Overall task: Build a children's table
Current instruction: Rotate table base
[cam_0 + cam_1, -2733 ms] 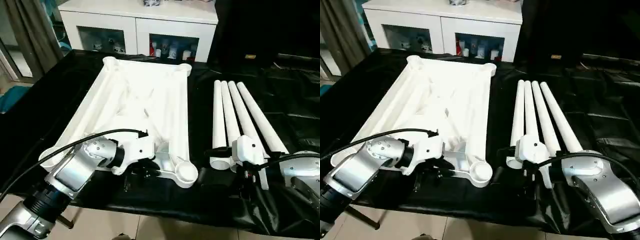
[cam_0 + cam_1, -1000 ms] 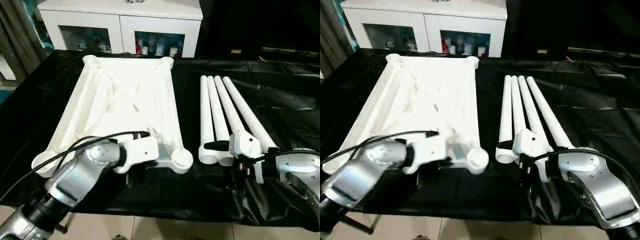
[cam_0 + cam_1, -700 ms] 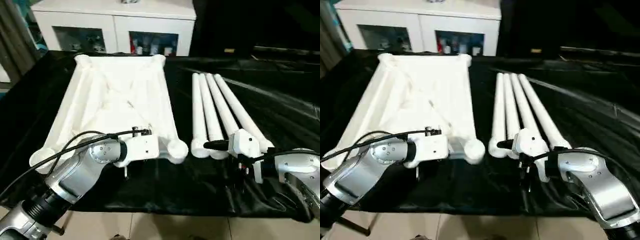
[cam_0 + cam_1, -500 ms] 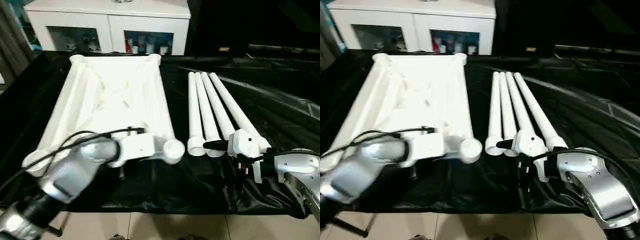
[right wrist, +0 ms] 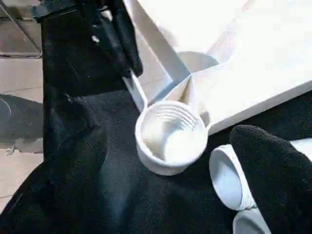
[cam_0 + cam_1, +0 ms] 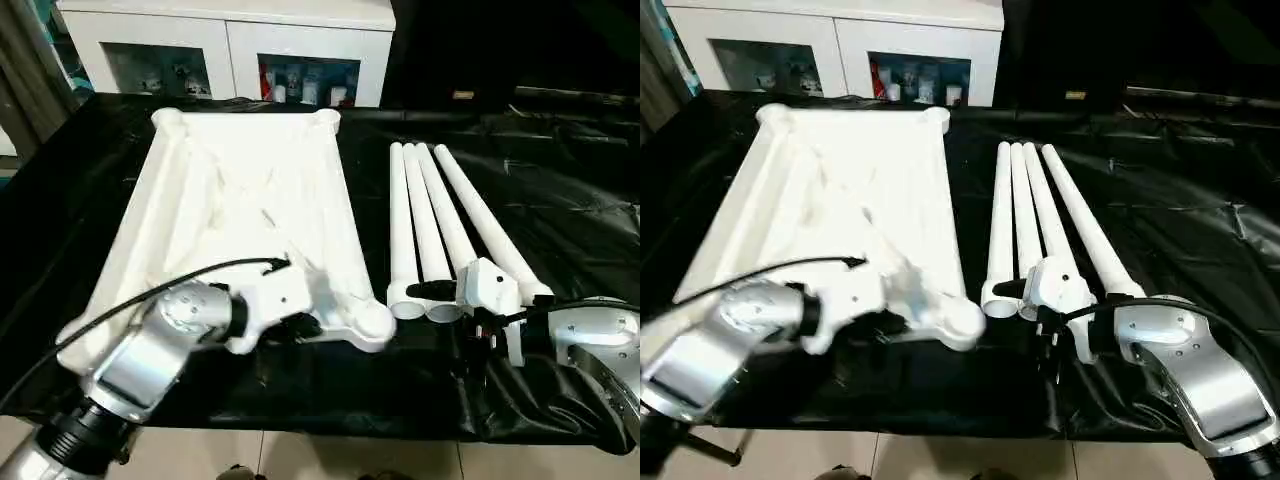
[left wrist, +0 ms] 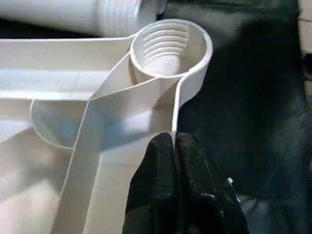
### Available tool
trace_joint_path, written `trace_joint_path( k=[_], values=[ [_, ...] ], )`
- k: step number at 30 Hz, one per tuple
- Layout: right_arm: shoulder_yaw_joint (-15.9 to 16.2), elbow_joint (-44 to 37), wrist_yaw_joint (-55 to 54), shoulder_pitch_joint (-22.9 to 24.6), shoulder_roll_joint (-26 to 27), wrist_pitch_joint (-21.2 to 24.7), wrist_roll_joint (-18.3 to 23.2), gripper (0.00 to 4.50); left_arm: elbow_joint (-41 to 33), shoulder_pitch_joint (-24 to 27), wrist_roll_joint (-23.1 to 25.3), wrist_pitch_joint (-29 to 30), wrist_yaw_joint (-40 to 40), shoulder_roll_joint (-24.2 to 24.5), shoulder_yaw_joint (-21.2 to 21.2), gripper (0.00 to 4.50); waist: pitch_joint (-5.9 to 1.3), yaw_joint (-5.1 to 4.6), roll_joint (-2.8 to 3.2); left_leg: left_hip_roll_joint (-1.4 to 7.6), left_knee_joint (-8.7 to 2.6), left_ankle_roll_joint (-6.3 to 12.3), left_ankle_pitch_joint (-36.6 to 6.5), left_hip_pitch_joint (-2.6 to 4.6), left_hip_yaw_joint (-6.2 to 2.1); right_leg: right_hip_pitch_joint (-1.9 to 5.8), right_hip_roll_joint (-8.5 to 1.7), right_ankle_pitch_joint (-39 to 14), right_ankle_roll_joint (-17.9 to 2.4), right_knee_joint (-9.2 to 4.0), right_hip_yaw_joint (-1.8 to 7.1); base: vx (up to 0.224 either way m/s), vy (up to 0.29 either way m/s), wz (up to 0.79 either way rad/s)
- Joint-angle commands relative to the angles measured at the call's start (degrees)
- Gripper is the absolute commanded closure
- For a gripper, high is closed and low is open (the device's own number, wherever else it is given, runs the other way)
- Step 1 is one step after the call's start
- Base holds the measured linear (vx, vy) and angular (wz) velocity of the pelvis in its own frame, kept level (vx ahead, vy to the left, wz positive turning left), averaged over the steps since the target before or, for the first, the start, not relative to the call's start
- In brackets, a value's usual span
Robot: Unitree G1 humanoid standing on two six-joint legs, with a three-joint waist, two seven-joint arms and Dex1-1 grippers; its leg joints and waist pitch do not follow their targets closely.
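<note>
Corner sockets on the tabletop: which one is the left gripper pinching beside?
The near socket on the legs' side. The left gripper is shut on the tabletop rim just left of it; the other three corners are untouched.

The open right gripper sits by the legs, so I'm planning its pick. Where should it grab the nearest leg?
Probably the wide near end of the outermost leg, from above, fingers straddling it sideways. It lies flat with its outer flank free; the other legs crowd its inner side, so the right gripper may need to nudge it clear.

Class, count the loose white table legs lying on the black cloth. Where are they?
4 legs, side by side on the black cloth, right of the tabletop, near ends by the right gripper.
</note>
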Motion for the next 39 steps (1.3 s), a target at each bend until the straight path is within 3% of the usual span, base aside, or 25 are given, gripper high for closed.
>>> trace_joint_path(
  k=[1,9,11,13,20,24,26,27,28,29,30,31,32,34,35,36,37,38,39],
  values=[
    [-0.41,-0.1,0.11,-0.13,-0.8,-0.25,-0.7,0.0,-3.78,-0.31,-1.53,0.31,-0.79,0.26,1.03,4.48,-3.56,0.33,0.11,3.77,-4.44,3.84,-7.77,0.4,-1.35,3.54,-4.52,-7.83,-14.77,-4.38,3.4,0.0,0.0,0.0],
    [-0.71,0.3,-0.23,-0.37,-0.93,-0.41,-1.0,0.0,-2.16,-2.76,1.32,0.13,0.34,2.84,1.62,4.48,-3.63,0.27,0.2,3.62,-4.48,2.42,-8.44,0.45,-1.44,3.26,-4.16,-11.23,-12.36,-4.56,3.33,0.0,0.0,0.0],
    [-0.73,0.34,-0.35,-0.42,-0.91,-0.45,-0.98,0.0,-1.89,-2.99,1.54,0.32,0.72,3.04,1.82,4.06,-3.65,0.24,0.13,3.59,-4.46,2.45,-8.18,0.32,-1.44,3.38,-4.19,-10.86,-12.32,-4.55,3.34,0.0,0.0,0.0],
    [-0.92,0.14,-0.62,-0.42,-0.72,-0.37,-0.69,0.0,-1.84,-3.45,1.34,1.11,0.68,3.54,2.68,3.92,-3.71,0.24,0.18,3.55,-4.41,2.44,-8.09,0.31,-1.45,3.38,-4.18,-10.99,-12.24,-4.49,3.29,0.0,0.0,0.0],
    [-3.0,-0.49,-2.42,1.85,1.11,-0.61,0.74,0.0,-7.23,-2.02,-5.28,5.92,-2.39,5.2,6.65,3.31,-3.81,0.76,0.32,3.64,-4.39,2.52,-6.92,0.42,-1.44,3.35,-4.28,-9.22,-13.46,-4.18,3.23,0.0,0.0,0.0],
    [-6.11,-2.6,-5.4,2.21,2.66,1.31,2.79,0.0,-9.25,-1.18,-8.44,6.28,1.29,1.78,11.38,2.95,-3.79,0.77,-0.26,3.6,-4.34,2.98,-6.25,0.27,-1.29,3.44,-4.27,-8.33,-13.71,-4.12,3.19,0.0,0.0,0.0],
    [-6.51,-2.8,-6.3,2.15,3.18,1.49,2.84,0.0,-9.21,-1.01,-8.56,6.07,2.5,1.11,12.31,2.77,-3.73,0.87,-0.07,3.57,-4.33,2.84,-7.02,0.37,-1.3,3.34,-4.27,-9.98,-13.25,-4.32,3.17,0.0,0.0,0.0],
    [-6.97,-2.31,-9.26,1.37,4.91,2.27,2.14,0.0,-7.71,-1.0,-7.86,4.2,6.03,-0.86,14.03,2.67,-3.6,0.78,-0.24,3.48,-4.4,2.7,-7.77,0.28,-1.27,3.31,-4.17,-11.94,-12.46,-4.42,3.15,0.0,0.0,0.0],
    [-7.99,-0.41,-16.64,-0.61,9.42,3.7,0.19,0.0,-3.37,-1.34,-4.76,-1.09,16.85,-6.04,17.6,2.59,-3.4,0.69,-0.84,3.48,-4.47,2.45,-8.37,0.25,-1.25,3.14,-4.21,-14.78,-11.54,-4.83,3.13,0.0,0.0,0.0],
    [-8.42,0.86,-21.31,-1.48,12.64,3.99,-1.06,0.0,-0.59,-1.46,-3.76,-1.9,23.52,-9.77,20.26,2.59,-3.33,0.51,-0.88,3.32,-4.27,2.02,-8.58,0.1,-1.16,2.84,-4.0,-15.85,-11.25,-5.08,3.01,0.0,0.0,0.0],
    [-8.12,2.64,-29.05,-1.55,17.18,2.45,-5.08,0.0,2.39,0.02,-3.19,-4.15,34.25,-16.34,24.88,2.43,-3.74,0.18,-1.73,3.03,-4.0,0.36,-8.71,0.0,-1.23,3.13,-4.18,-19.16,-9.77,-5.39,2.66,0.0,0.0,0.0],
    [-8.11,2.66,-29.16,-1.54,17.24,2.42,-5.15,0.0,2.42,0.06,-3.19,-4.19,34.39,-16.43,24.94,2.43,-3.79,0.44,-1.43,3.07,-4.1,-0.1,-8.22,-0.08,-1.38,3.17,-4.3,-19.62,-8.98,-5.33,2.71,0.0,0.0,0.0],
    [-7.66,2.92,-36.0,-0.18,21.04,1.62,-8.4,0.0,2.4,3.53,-1.17,-6.73,41.1,-19.08,26.67,2.28,-3.81,0.62,-1.76,3.15,-4.35,-0.08,-8.49,-0.03,-1.44,2.97,-4.27,-19.96,-7.37,-5.49,2.84,0.0,0.0,0.0],
    [-7.66,2.92,-36.0,-0.18,21.04,1.62,-8.4,0.0,2.4,3.53,-1.17,-6.73,41.1,-19.08,26.67,2.13,-3.81,0.43,-1.52,3.18,-4.64,-0.16,-8.17,-0.21,-1.49,2.94,-4.02,-18.29,-6.48,-5.31,2.89,0.0,0.0,0.0],
    [-8.36,2.21,-41.23,1.04,25.2,2.09,-8.77,0.0,1.3,6.58,0.74,-7.25,45.23,-20.33,27.72,2.04,-4.08,0.57,-1.02,3.15,-4.58,0.02,-8.87,0.16,-1.55,2.79,-3.86,-17.33,-5.88,-5.23,2.98,0.0,0.0,0.0],
    [-9.12,1.83,-44.15,1.9,27.62,1.74,-8.79,0.0,0.39,8.35,1.62,-7.02,47.77,-21.57,28.45,1.95,-4.21,0.29,-1.09,3.41,-4.58,0.0,-6.91,-0.02,-1.57,2.68,-3.76,-11.61,-6.81,-4.75,3.18,0.0,0.0,0.0],
    [-9.85,1.61,-46.28,2.62,29.49,1.9,-8.5,0.0,-0.19,9.64,1.95,-6.8,48.92,-22.37,28.67,1.88,-4.08,0.23,-1.47,3.33,-4.79,0.3,-7.54,-0.13,-1.5,2.72,-3.55,-10.59,-7.06,-4.73,3.04,0.0,0.0,0.0],
    [-10.02,1.53,-46.83,2.8,30.23,2.06,-8.45,0.0,-0.18,9.94,2.26,-6.98,49.25,-22.65,28.68,1.79,-4.18,0.46,-1.29,3.39,-4.69,0.38,-8.12,0.25,-1.48,2.56,-3.69,-10.63,-7.27,-4.75,3.08,0.0,0.0,0.0],
    [-10.48,1.28,-48.54,3.67,32.76,2.93,-8.44,0.0,-0.2,10.76,3.92,-7.65,51.38,-24.38,28.43,1.69,-4.36,0.41,-0.96,3.78,-4.86,-0.2,-7.61,0.48,-1.84,2.53,-3.06,-8.03,-7.6,-4.33,2.85,0.0,0.0,0.0]
  ],
)
